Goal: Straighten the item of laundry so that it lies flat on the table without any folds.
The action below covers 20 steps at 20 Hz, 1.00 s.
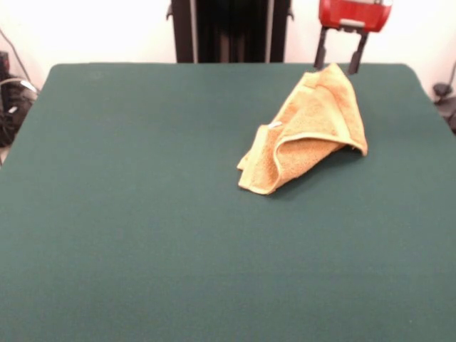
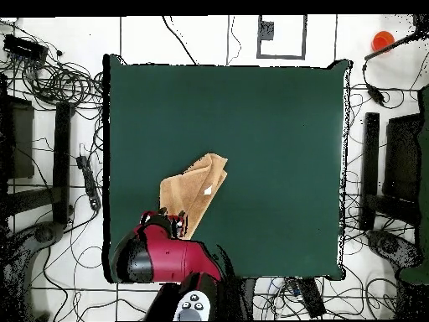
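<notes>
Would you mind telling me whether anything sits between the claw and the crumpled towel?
Nothing visible does. The claw hangs at the far peak of the orange towel, with only bare green table around it; whether it touches the cloth cannot be told.

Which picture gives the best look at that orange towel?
The front view: the towel lies unobstructed, its fold and white tag plain. The overhead view shows its outline on the table, but the arm covers its near end.
</notes>
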Tool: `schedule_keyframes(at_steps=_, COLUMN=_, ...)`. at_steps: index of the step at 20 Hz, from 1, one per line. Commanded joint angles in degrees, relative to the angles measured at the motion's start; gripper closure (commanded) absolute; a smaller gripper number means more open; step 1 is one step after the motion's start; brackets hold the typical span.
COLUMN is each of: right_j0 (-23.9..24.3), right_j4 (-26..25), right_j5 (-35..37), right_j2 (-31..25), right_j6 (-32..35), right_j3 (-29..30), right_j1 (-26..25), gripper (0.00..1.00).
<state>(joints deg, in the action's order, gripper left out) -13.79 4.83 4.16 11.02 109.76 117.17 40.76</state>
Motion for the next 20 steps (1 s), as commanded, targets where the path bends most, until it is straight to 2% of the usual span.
schedule_keyframes(at_steps=1, right_j0=-0.9, right_j4=-1.2, right_j5=-0.4, right_j2=-2.4, right_j6=8.7, right_j3=3.1, right_j1=-2.4, gripper=0.0)
schedule_keyframes(at_steps=12, right_j0=1.4, right_j4=-0.2, right_j5=0.1, right_j2=-4.7, right_j6=9.5, right_j3=3.8, right_j1=-2.1, gripper=0.0)
schedule_keyframes(at_steps=20, right_j0=6.9, right_j4=-0.2, right_j5=-0.5, right_j2=-9.0, right_j6=9.1, right_j3=4.5, right_j1=-1.0, gripper=0.0)
